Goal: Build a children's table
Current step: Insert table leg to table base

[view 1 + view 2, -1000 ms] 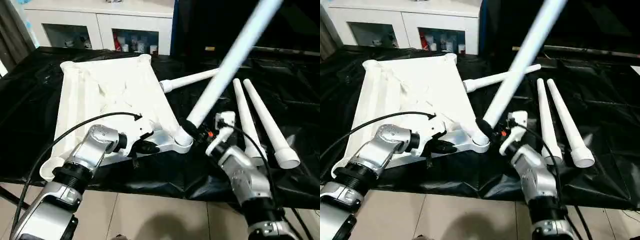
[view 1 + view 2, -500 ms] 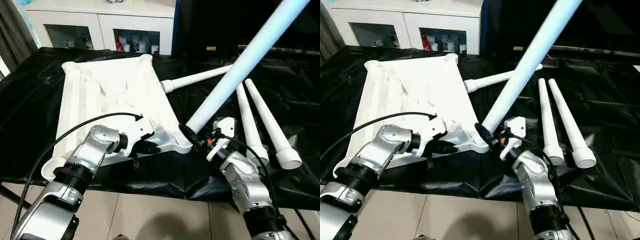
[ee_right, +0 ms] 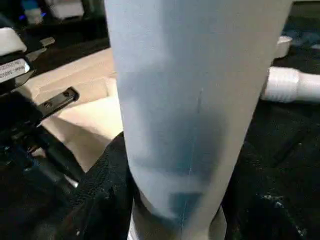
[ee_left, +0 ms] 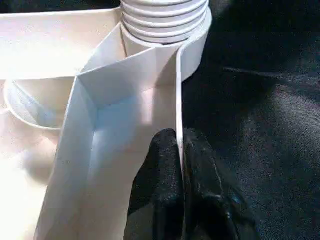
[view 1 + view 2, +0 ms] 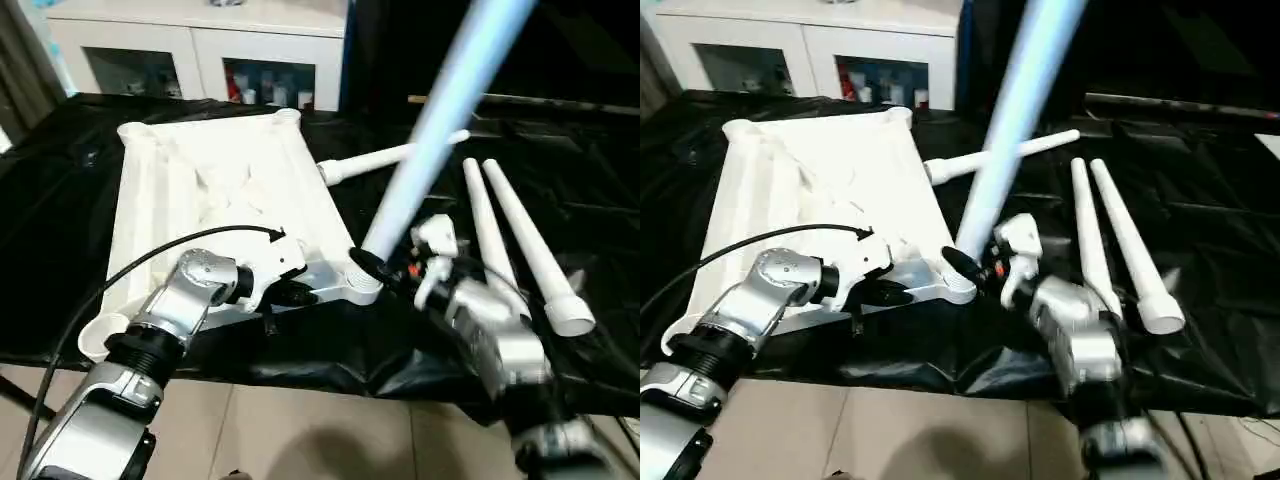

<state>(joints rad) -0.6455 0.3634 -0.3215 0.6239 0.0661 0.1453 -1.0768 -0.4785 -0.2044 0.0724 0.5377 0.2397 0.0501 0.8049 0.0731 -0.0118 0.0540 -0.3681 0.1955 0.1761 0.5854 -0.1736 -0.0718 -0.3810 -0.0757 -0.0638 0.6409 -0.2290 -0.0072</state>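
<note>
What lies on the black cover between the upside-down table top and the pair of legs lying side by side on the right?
The leg gripped by the right gripper rises from the table top's near corner socket; behind it another leg lies flat. The eye views show this.

Left claw (image 4: 181, 165) clamped, right claw (image 5: 975, 268) gripping

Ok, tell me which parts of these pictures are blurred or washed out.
Left eye view: the right gripper and its forearm smear with motion, as does the held leg; the left gripper is crisp. Left wrist view: the table top glares white. Right wrist view: the leg looms close and soft.
</note>
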